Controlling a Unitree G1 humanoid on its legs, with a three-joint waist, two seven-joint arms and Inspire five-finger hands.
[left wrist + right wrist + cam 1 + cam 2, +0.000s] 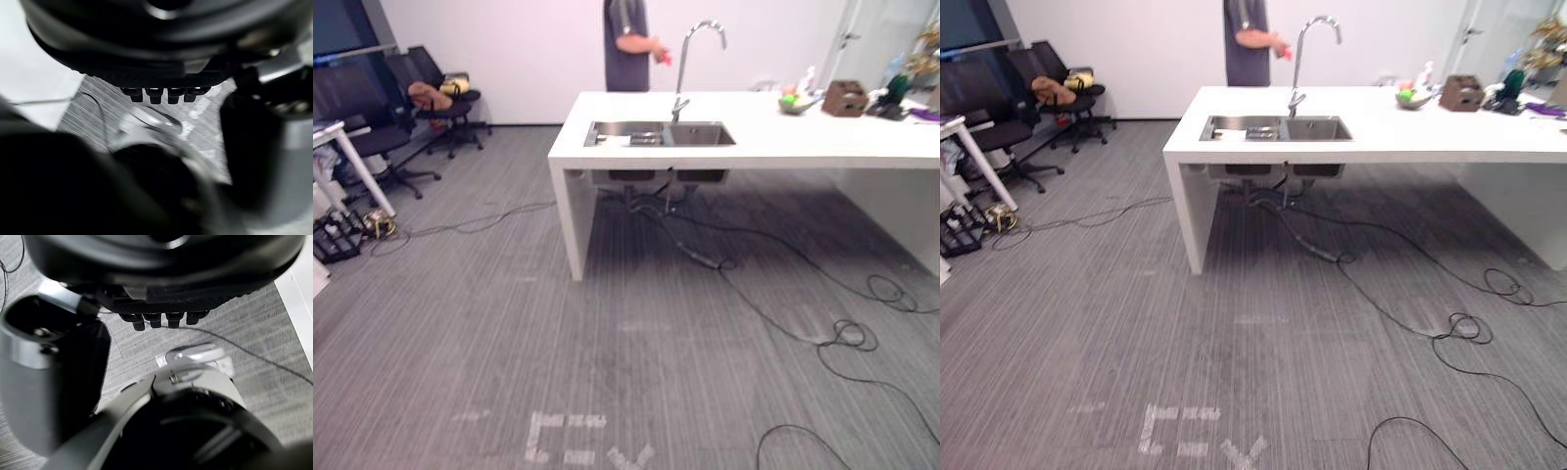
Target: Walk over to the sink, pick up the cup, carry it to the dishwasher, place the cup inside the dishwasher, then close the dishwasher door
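Several black cables [847, 338] snake across the ribbed grey carpet [607, 343] between me and the far white counter [803, 137]; I judge a foot could snag one on the walk in. A person [626, 49] stands behind the curved chrome tap [690, 59], well beyond my reach. The steel sink [700, 134] sits flush in the smooth slab, and I cannot make out the cup from here. My left hand [156, 49] and right hand [161, 284] carry nothing; spread or curled, I cannot tell.

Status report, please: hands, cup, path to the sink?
Left hand and right hand empty, spread or curled unclear. Sink far ahead, cup too small to tell. Cables cross the floor; person behind the counter.
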